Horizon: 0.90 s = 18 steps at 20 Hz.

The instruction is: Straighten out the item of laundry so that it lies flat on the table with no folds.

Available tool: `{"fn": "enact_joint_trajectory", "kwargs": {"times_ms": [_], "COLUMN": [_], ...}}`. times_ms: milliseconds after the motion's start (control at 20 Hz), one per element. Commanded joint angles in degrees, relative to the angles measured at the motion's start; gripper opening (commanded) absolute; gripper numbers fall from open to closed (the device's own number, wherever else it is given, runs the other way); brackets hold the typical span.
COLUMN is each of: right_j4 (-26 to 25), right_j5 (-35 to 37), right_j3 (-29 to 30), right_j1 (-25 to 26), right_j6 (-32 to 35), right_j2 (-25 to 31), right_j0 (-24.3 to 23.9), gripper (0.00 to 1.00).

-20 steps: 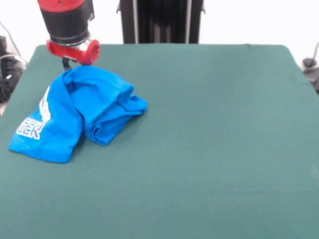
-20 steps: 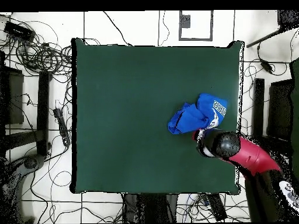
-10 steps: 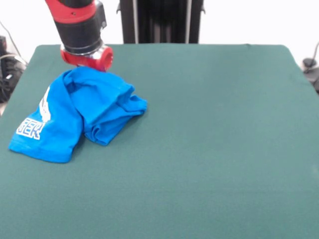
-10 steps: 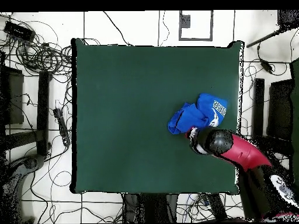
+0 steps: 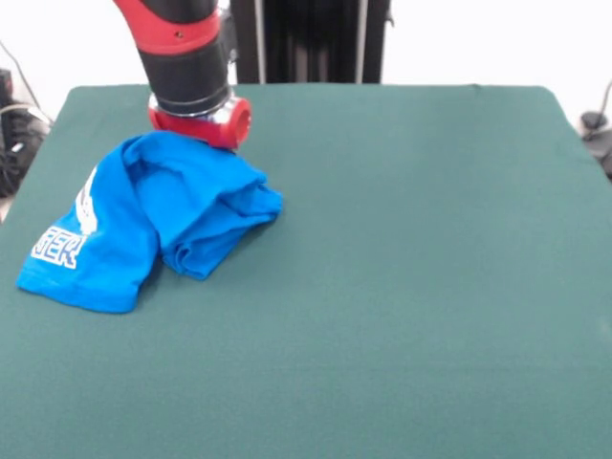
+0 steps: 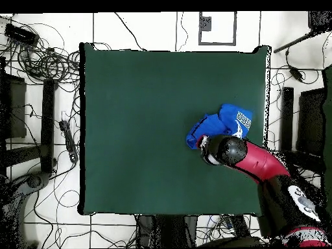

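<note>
One blue T-shirt (image 5: 143, 215) is lying bunched and folded near the left edge of the single green table (image 5: 402, 287), white lettering showing at its near-left corner. One gripper (image 5: 201, 122) is hanging at the shirt's far edge; how its fingers are standing cannot be told.

Most of the table (image 5: 421, 287) is free to pass. Only the crumpled shirt (image 5: 143, 215) and the arm (image 5: 191, 67) above it block one corner.
</note>
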Motion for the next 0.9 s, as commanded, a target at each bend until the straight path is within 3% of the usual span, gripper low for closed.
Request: {"fn": "enact_joint_trajectory", "kwargs": {"times_ms": [50, 300, 650, 900], "right_j4": [3.28, 1.86, -2.96, -5.66], "right_j5": [-0.29, 4.47, 11.52, 15.52], "right_j3": [-6.15, -11.49, -21.95, -26.33], "right_j1": [2.73, 3.79, 7.0, 8.27], "right_j6": [4.95, 0.17, -11.43, -15.43], "right_j2": [7.3, 8.18, 9.74, 11.5], "right_j0": [2.24, 0.74, -3.37, -5.56], "gripper": [1.0, 1.0, 1.0, 1.0]}}
